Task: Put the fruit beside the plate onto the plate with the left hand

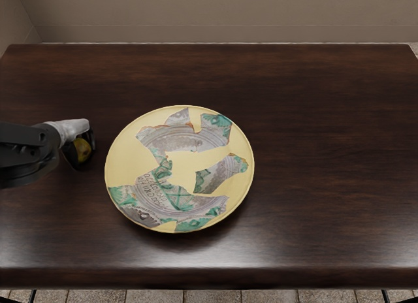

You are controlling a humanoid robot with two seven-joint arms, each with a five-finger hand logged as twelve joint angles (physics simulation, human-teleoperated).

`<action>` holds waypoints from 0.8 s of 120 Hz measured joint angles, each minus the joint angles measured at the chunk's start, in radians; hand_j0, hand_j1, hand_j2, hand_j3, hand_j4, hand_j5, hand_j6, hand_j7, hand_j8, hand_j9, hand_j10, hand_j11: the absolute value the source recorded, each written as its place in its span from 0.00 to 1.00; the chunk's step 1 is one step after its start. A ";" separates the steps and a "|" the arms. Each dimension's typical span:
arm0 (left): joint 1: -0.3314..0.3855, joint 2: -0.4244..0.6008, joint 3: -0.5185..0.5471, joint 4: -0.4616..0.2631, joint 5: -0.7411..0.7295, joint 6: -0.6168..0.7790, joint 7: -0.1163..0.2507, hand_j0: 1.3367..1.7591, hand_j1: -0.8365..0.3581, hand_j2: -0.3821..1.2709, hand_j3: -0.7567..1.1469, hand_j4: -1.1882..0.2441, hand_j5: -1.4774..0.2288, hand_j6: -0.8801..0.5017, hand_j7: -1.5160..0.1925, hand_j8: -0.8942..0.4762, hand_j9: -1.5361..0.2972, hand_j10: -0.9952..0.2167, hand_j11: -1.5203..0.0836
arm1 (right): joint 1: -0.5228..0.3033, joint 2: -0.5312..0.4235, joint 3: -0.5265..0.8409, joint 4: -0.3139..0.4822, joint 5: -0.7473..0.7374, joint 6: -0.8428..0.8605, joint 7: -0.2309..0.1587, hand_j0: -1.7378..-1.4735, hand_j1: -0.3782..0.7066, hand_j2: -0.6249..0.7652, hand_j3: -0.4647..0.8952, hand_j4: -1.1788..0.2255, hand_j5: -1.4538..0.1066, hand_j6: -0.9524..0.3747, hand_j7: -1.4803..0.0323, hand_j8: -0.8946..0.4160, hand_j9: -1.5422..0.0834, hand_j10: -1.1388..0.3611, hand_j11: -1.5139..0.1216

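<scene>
Looking at the left of the frame, you'll see your left hand (76,143) curled around the yellow fruit (82,149) just beside the plate (119,160) — grasp seemingly made, carry-over and set-down not yet done.

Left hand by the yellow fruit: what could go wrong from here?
The left hand covers most of the fruit, so the grasp cannot be checked; the fruit may slip out on lifting.
The fruit sits close beside the plate; a low carry could knock its rim and shift it.
Released high, the fruit might roll off the shallow plate onto the table.
</scene>
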 joint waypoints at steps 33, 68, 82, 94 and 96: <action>0.002 -0.003 0.000 0.001 -0.006 0.000 -0.002 0.72 0.41 0.44 0.40 0.41 0.23 0.45 0.26 0.52 0.24 0.65 0.23 | 0.000 0.000 0.000 0.000 0.000 0.000 0.000 0.30 0.07 0.44 0.34 0.81 0.90 0.69 0.95 0.66 0.92 0.74 0.90; 0.006 -0.003 -0.001 0.001 -0.002 -0.001 -0.003 0.67 0.34 0.60 0.40 0.42 0.20 0.50 0.21 0.57 0.20 0.70 0.16 | 0.000 0.000 0.000 0.000 0.000 0.000 0.000 0.30 0.07 0.44 0.34 0.81 0.90 0.69 0.95 0.66 0.92 0.74 0.90; 0.006 0.000 -0.001 0.001 0.000 -0.004 -0.004 0.67 0.37 0.54 0.40 0.41 0.22 0.48 0.21 0.55 0.20 0.70 0.16 | 0.000 0.000 0.000 0.000 0.000 0.000 0.000 0.30 0.07 0.44 0.34 0.81 0.90 0.69 0.95 0.66 0.92 0.74 0.90; 0.006 0.002 -0.002 -0.001 0.004 -0.008 -0.004 0.69 0.42 0.49 0.40 0.37 0.25 0.43 0.24 0.52 0.21 0.68 0.17 | 0.000 0.000 0.000 0.000 0.000 0.000 0.000 0.30 0.07 0.44 0.34 0.81 0.90 0.69 0.95 0.66 0.92 0.74 0.90; 0.006 0.002 -0.002 -0.001 0.004 -0.009 -0.004 0.69 0.43 0.48 0.40 0.36 0.26 0.43 0.25 0.51 0.22 0.68 0.17 | 0.000 0.000 0.000 0.000 0.000 0.000 0.000 0.30 0.07 0.44 0.34 0.81 0.90 0.69 0.95 0.66 0.92 0.74 0.90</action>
